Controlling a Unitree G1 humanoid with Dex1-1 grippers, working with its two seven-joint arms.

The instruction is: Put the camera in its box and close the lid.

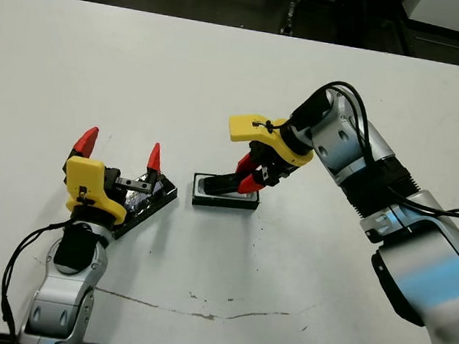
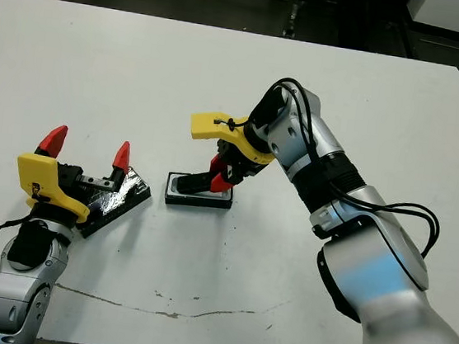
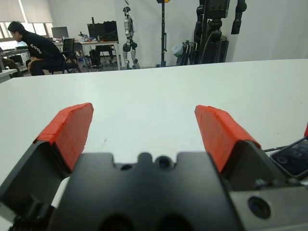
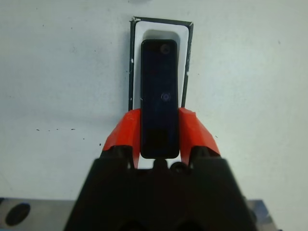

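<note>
The box (image 1: 203, 200), a shallow black tray with a white inside (image 4: 136, 53), lies at the table's middle. My right gripper (image 1: 250, 175) is shut on the camera (image 4: 159, 91), holding one end between its red fingers (image 4: 129, 127). The camera (image 1: 218, 184) lies lengthwise over the tray, its far end down in the white inside and its held end slightly raised. The lid (image 1: 148, 203), a glossy black panel, lies to the left of the box, slanted. My left gripper (image 1: 122, 149) stands open just above and beside the lid, with nothing between its fingers (image 3: 67, 132).
A faint dark scuff line (image 1: 197, 311) runs along the table near its front edge. Beyond the far edge are dark floor and equipment legs (image 1: 291, 13). A seated person (image 3: 36, 50) and stands (image 3: 211, 29) show in the room behind.
</note>
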